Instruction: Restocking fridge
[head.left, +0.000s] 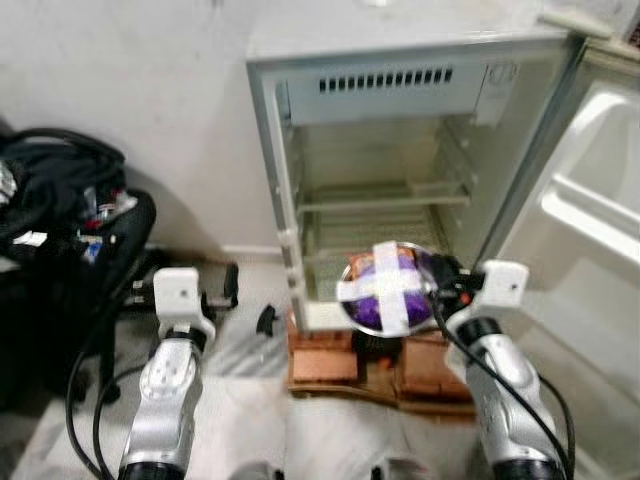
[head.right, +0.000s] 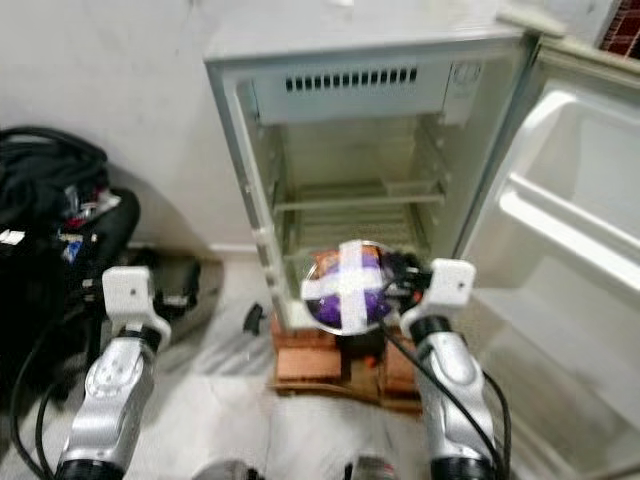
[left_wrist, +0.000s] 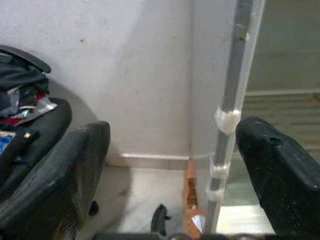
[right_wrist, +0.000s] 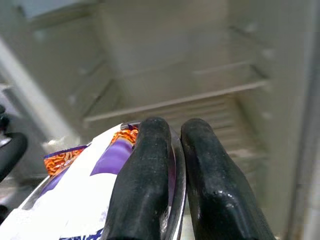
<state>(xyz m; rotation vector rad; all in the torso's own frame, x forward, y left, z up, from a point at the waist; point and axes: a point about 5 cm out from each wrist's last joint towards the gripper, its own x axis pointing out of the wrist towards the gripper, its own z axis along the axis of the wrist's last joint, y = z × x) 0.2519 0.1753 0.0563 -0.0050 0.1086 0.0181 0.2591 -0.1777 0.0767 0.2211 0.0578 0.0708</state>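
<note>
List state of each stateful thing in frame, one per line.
Fridge: door swung open, shelves bare.
Bowl: taped shut with a white cross, held tilted in front of the lower shelf.
Right gripper: jaws shut on the bowl rim.
Left gripper: jaws open, holding nothing, beside the fridge.

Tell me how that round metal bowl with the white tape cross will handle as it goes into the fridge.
The round metal bowl taped over a purple packet probably stays rigid, since its rim holds shape in the right gripper. Being pinched at one edge only, it may tilt or slip on smooth metal. The white tape cross should keep the contents in.
</note>
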